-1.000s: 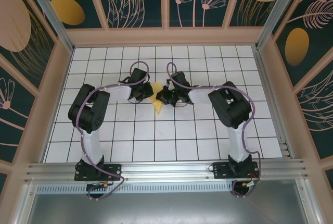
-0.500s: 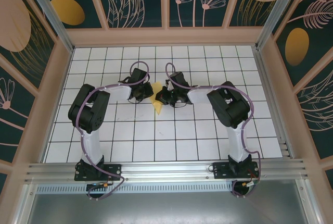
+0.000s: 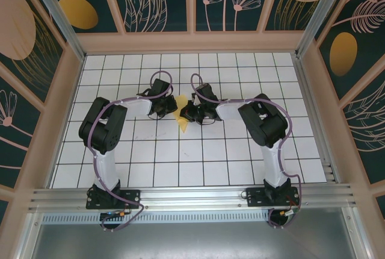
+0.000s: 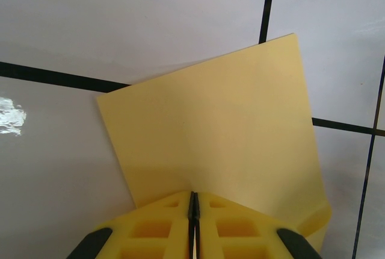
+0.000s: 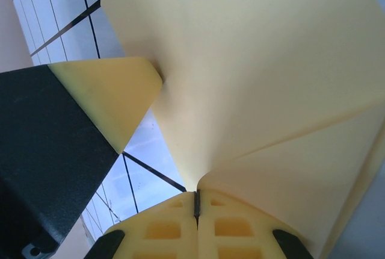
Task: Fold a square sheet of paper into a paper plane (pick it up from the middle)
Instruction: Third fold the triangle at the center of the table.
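Observation:
The square sheet of paper, plain yellow, lies on the tiles, partly lifted by my right gripper, bent and folded, with a pointed corner toward the near side. My left gripper, slightly open, presses on top of the sheet, which fans out flat beyond the jaws. My right gripper is shut on the sheet where two layers curve together. The left gripper's fingertip touches the paper at the left of the right wrist view. No paper plane shape is in view.
The white grid table stretches around the arms. Wooden-framed walls close it at the back and sides. A metal rail runs along the near edge by both arm bases.
The right gripper has stayed in place beside the left gripper, with the paper between them. Only the right grip holds.

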{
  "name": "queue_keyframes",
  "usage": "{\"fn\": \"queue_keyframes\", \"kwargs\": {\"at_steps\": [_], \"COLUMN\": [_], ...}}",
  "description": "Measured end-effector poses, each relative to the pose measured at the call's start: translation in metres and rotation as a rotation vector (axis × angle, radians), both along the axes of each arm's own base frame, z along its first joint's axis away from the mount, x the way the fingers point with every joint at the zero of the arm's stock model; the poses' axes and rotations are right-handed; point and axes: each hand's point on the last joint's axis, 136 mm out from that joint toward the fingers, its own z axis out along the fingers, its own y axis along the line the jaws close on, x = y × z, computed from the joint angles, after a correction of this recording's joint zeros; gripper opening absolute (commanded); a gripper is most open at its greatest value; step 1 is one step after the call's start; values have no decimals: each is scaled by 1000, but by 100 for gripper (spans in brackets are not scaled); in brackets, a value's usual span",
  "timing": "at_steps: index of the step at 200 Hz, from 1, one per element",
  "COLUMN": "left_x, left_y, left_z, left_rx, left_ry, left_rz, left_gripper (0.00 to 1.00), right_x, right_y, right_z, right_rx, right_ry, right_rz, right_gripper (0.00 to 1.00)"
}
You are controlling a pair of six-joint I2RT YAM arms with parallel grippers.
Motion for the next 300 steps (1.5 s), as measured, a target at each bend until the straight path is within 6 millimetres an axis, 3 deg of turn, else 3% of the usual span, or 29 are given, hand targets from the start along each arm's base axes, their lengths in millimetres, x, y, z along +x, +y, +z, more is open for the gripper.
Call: {"fn": "queue_keyframes", "kwargs": {"at_steps": [97, 153, 228, 268, 300], "left_x": [0, 0, 1, -5, -10], "left_y": [0, 0, 31, 41, 40], "left_z": [0, 4, 34, 29, 24], "left_rx": [0, -3, -44, -46, -61], "left_ry": [0, -4, -48, -31, -13], "left_rz": [0, 3, 104, 127, 126], "left_gripper": [11, 19, 23, 23, 21], "right_x": [2, 3, 4, 4, 4], "right_y": [-1, -2, 1, 5, 5], "right_z": [-5, -6, -2, 1, 3], "right_rx": [-11, -23, -16, -7, -4], "right_ry": [2, 0, -6, -11, -14], "right_rz": [-7, -17, -6, 2, 3], "right_gripper": [0, 0, 22, 33, 33]}}
